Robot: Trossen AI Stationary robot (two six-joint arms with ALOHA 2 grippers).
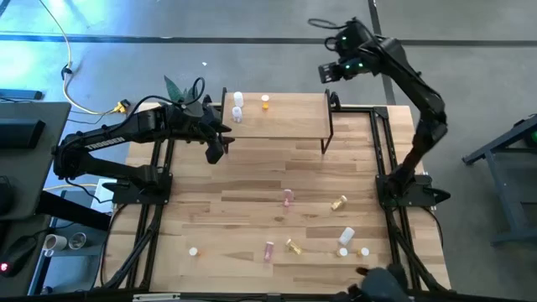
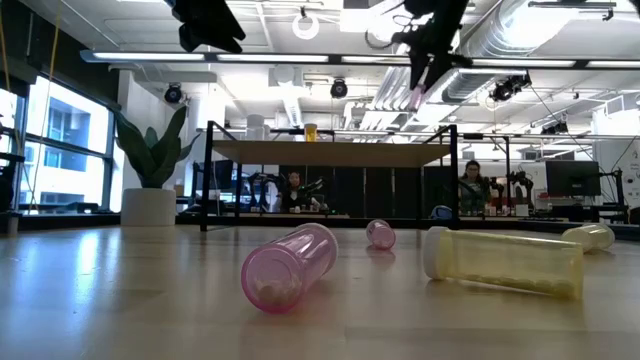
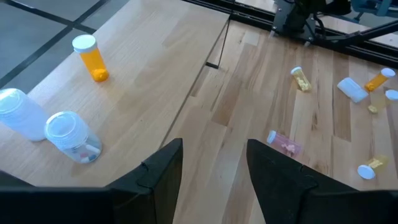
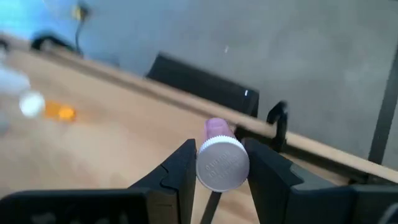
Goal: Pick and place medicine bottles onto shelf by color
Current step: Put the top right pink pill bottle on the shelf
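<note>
Pink medicine bottle with white cap clamped between right gripper fingers, raised above far right corner of shelf, two white bottles and one orange bottle standing on shelf's left part, left gripper fingers parted and empty at shelf's near left edge, remaining bottles lying scattered on near worktop
</note>
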